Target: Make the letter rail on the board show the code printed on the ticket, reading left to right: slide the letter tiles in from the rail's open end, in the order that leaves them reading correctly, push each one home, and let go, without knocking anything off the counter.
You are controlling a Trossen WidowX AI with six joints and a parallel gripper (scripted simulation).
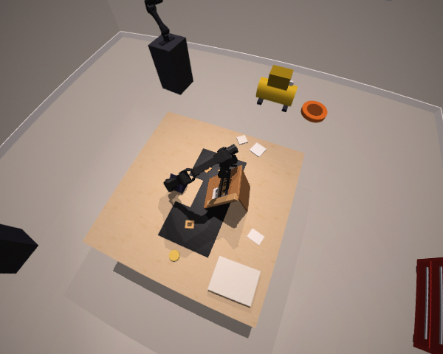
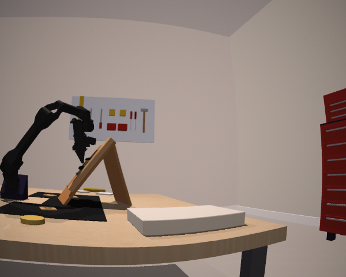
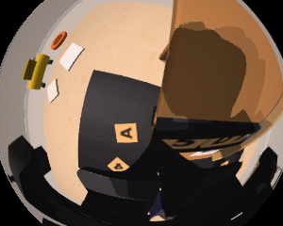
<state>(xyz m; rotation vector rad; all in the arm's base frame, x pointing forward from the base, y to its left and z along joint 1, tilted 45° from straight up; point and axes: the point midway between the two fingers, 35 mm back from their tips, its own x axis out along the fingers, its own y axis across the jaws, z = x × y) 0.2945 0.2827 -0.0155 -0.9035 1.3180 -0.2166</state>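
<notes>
My gripper (image 1: 224, 175) (image 2: 82, 161) is shut and empty, its tips close over the sloping face of the wooden board (image 1: 234, 184) (image 2: 97, 157) (image 3: 261, 71), by the dark letter rail (image 3: 203, 126). Tiles reading 5 (image 3: 184, 142) and D (image 3: 220, 140) sit in the rail, with part of another character beside them; the fingers hide some of it. The white ticket (image 1: 215, 192) (image 3: 205, 153) is below the rail, its print unreadable. An A tile (image 3: 126, 133) and a 4 tile (image 3: 118, 165) lie on the black mat (image 3: 101, 104). Another tile (image 1: 189, 224) (image 2: 48, 208) lies on the mat's near part.
On the wooden counter (image 1: 137, 213) (image 2: 78, 238) are a yellow disc (image 1: 173, 255) (image 2: 32, 220), a thick white slab (image 1: 234, 281) (image 2: 185, 219) and white cards, one (image 1: 255, 236) right of the board and another (image 1: 258, 149) (image 3: 72, 56) beyond it.
</notes>
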